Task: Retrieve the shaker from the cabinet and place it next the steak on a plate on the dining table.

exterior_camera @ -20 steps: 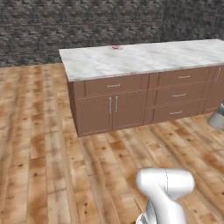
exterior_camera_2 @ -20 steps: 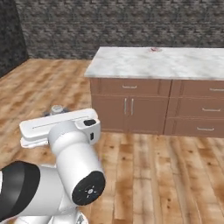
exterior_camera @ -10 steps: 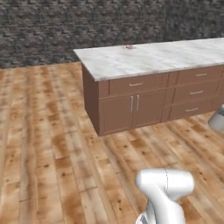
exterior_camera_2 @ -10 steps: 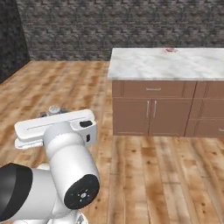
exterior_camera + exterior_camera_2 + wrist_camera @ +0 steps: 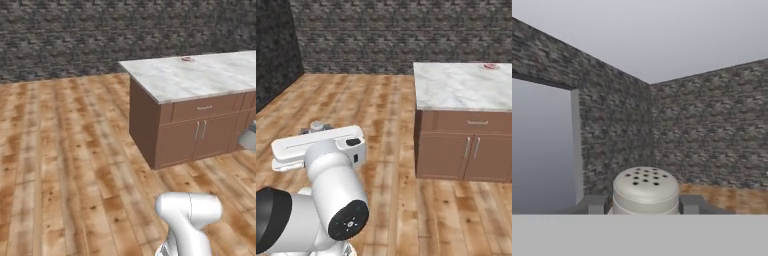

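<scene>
In the hand view the shaker (image 5: 645, 190), grey with a lighter, holed round top, sits between my two fingertips (image 5: 592, 204), and my gripper (image 5: 643, 205) is shut on it. From the right base view the shaker top (image 5: 317, 125) peeks above my white hand, held low over the wooden floor, far left of the dining table (image 5: 456, 90). The pinkish steak (image 5: 489, 66) lies on the plate near the table's far edge. In the left base view the steak (image 5: 187, 59) shows at the back of the dining table (image 5: 200, 80). The cabinet is out of view.
Brown plank floor stretches between me and the table. A dark stone wall (image 5: 100, 35) runs behind it. The table's wooden base has drawers and doors (image 5: 200, 137) facing me. My white arm joint (image 5: 189, 210) fills the lower foreground.
The whole scene has slid right in both base views, so the cameras have moved and the table corner looks nearer. The arm keeps its pose with the shaker still gripped.
</scene>
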Robot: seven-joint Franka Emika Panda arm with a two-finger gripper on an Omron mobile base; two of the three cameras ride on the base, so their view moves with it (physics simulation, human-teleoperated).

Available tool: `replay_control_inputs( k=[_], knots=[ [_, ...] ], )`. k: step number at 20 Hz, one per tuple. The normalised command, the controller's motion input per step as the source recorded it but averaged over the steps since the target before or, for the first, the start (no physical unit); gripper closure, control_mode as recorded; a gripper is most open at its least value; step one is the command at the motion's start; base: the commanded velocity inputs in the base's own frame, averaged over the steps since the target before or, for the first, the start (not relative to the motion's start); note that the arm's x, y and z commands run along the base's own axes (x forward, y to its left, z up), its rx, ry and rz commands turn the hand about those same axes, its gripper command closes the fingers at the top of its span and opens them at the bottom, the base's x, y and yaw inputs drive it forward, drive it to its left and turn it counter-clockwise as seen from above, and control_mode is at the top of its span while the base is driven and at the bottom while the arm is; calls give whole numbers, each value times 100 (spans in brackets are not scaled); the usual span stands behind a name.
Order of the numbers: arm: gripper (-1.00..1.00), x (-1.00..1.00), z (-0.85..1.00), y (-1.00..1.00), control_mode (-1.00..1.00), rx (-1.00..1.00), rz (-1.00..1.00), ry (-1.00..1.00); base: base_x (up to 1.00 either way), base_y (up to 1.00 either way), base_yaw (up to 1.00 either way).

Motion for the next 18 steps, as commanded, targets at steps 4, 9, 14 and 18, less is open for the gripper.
replay_control_inputs(
  k=[4,9,14,18],
  knots=[
    [100,0,0,0,100,0,0,0,100,96,1],
    [100,0,0,0,100,0,0,0,100,15,10],
    [100,0,0,0,100,0,0,0,100,0,12],
    [100,0,0,0,100,0,0,0,100,0,11]
  ],
)
